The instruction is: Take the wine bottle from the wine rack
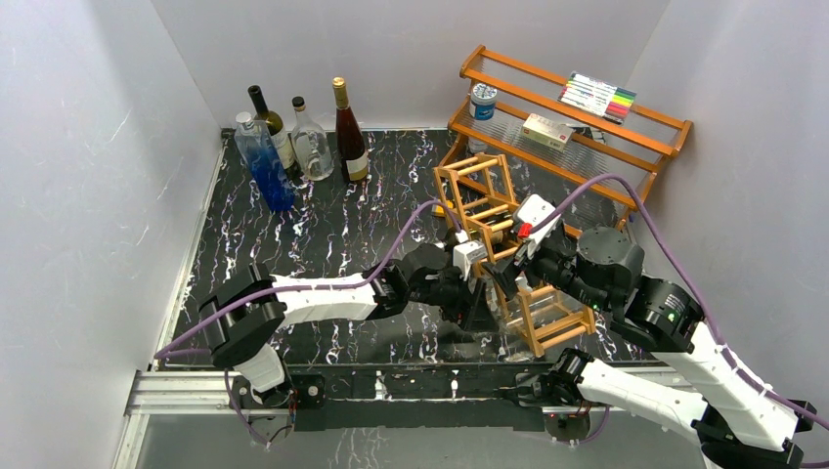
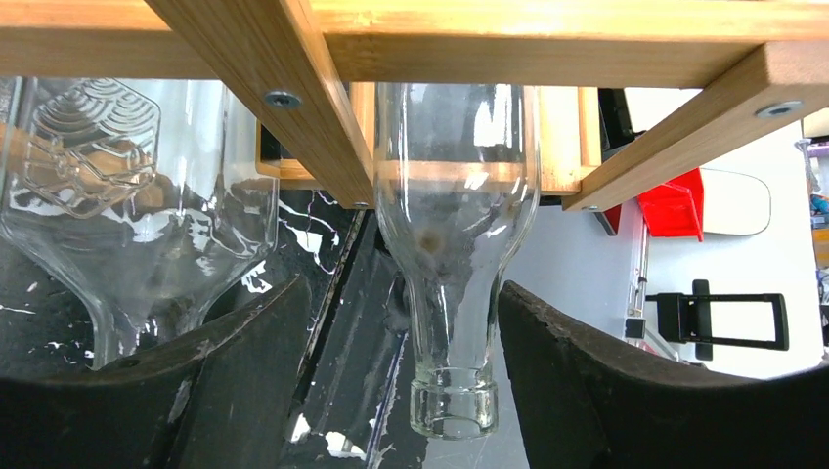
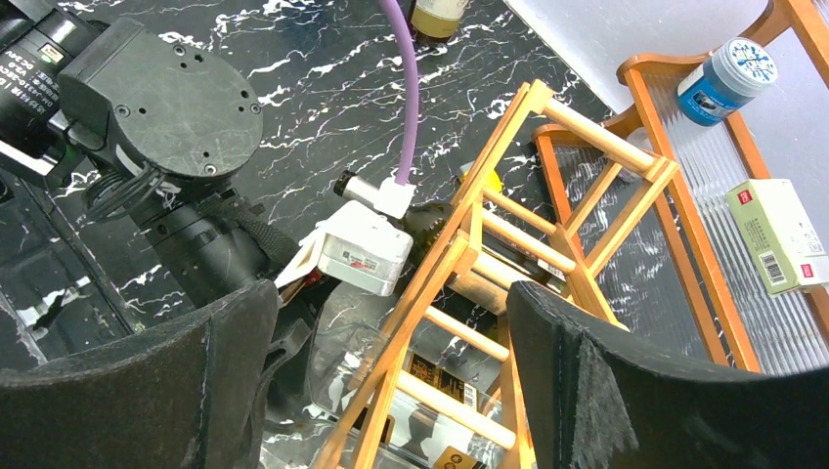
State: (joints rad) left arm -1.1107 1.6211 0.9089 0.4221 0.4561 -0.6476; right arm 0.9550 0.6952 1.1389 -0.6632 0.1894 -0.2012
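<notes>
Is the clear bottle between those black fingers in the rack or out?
In: the clear bottle lies within the bars of the wine rack, only its neck poking out between the fingers of the left gripper.

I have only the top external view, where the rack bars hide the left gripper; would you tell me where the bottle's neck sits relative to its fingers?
Observer: The left wrist view shows the neck of the clear bottle lying between the left gripper's fingers, which stand apart on either side of it.
Operator: Thank you. Is anything else close by?
Observer: A second bottle, clear with an embossed hexagon, lies right beside it under the rack bars.
Operator: And the right gripper?
Observer: Its own camera shows the right gripper open above the rack, holding nothing.
</notes>
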